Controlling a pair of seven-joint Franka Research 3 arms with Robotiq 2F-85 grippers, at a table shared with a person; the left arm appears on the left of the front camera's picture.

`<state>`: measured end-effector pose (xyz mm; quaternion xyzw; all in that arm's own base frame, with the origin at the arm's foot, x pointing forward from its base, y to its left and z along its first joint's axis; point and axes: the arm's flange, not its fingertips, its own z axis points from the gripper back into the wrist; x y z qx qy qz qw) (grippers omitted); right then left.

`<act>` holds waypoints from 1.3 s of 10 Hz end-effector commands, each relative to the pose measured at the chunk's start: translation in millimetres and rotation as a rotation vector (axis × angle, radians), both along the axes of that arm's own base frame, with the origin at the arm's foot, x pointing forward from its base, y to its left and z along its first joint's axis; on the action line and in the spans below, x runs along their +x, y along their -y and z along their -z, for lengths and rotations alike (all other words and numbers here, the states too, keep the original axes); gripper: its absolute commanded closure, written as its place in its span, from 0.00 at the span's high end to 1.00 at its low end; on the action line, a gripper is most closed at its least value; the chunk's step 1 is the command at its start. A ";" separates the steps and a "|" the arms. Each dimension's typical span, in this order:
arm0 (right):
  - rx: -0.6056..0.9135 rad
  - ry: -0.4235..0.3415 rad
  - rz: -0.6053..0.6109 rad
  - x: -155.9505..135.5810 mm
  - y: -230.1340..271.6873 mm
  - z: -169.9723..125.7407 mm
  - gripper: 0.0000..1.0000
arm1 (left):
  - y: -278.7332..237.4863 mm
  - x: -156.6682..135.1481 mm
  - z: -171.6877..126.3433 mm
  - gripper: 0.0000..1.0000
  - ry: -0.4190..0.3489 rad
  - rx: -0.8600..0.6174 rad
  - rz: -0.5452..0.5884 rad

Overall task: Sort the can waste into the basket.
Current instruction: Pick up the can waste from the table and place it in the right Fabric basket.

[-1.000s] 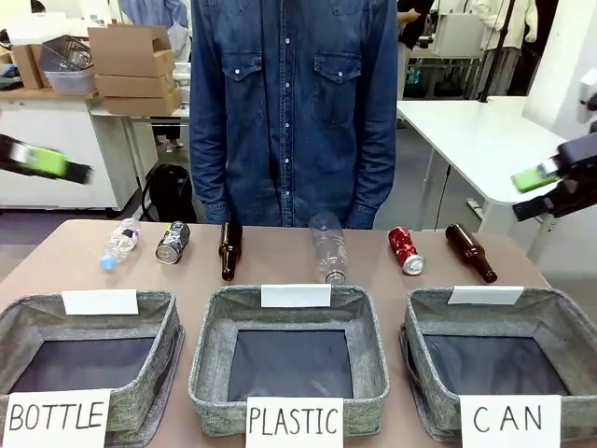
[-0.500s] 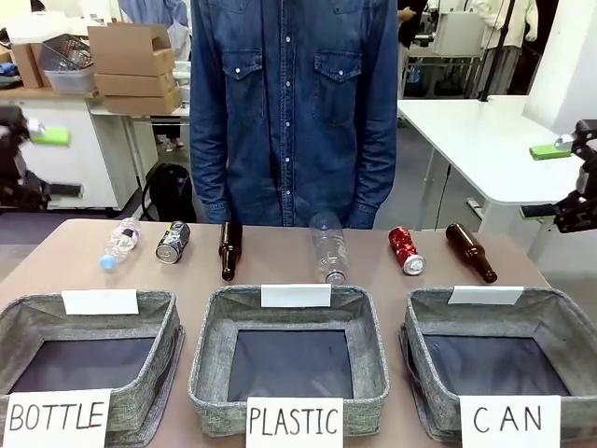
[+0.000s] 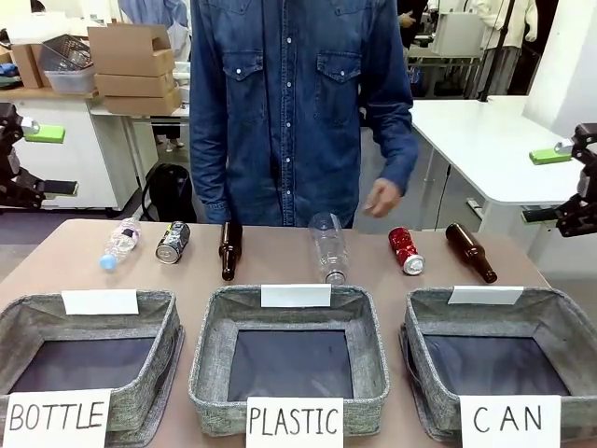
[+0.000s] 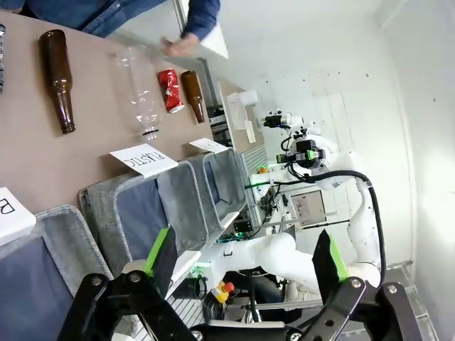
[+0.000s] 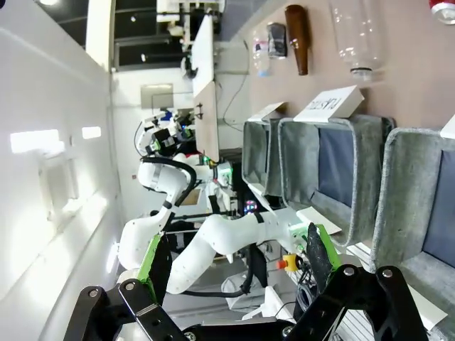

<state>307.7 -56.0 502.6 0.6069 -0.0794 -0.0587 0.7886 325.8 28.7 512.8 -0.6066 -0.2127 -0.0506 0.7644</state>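
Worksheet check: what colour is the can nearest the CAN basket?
The can is red with white print; front view.

Glossy red metal drink can [image 3: 405,249], shiny black-silver metal drink can [image 3: 173,242]; grey fabric CAN basket [image 3: 552,309] rough, matt; my left claw [image 4: 245,243], green pads [image 4: 159,250] smooth, matt.

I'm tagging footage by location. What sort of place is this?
Likely a robotics lab: a BOTTLE basket, a PLASTIC basket and a CAN basket set out on a table, with a white workbench and stacked cardboard boxes behind.

One can [image 3: 405,250] lies just behind the basket [image 3: 543,304].
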 end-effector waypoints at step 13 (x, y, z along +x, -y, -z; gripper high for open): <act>-0.209 0.082 -0.190 -22.1 52.3 -12.7 1.00 | 3.2 3.1 0.7 1.00 0.021 -0.012 0.008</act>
